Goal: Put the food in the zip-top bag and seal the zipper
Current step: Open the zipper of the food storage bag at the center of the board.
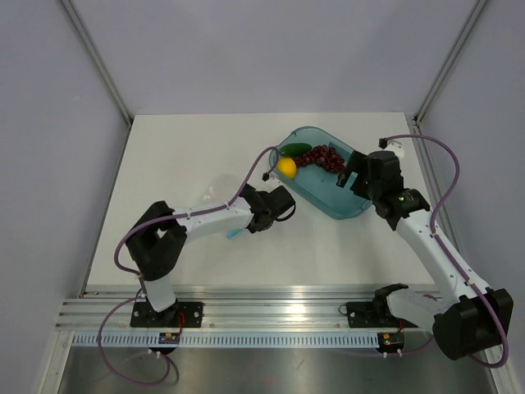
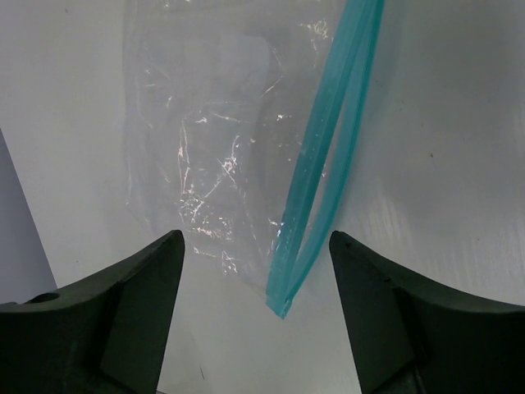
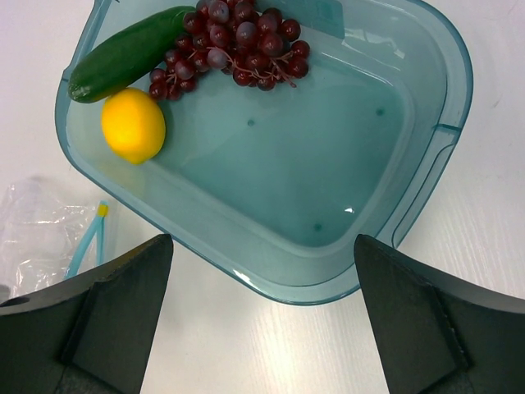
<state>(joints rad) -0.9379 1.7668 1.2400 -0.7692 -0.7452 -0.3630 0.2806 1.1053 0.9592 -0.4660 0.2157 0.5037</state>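
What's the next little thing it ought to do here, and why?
Probably lower the left tool and pinch the zip-top bag at its zipper: that blue strip lies between the tool's open jaws, the bag lies flat and empty, and the lemon, grapes and cucumber all sit in the teal tray below the open right tool.

The top external view looks down from high behind the near edge of the white desk [image 1: 189,156], far enough back to take in its whole top. The left wrist view sits close over the desk, facing down between the left end effector [image 2: 256,238] fingers onto the zip-top bag [image 2: 205,148]. The right wrist view hangs higher, looking down past the right end effector [image 3: 262,238] into the teal tray [image 3: 426,98], with the same bag at its left edge.
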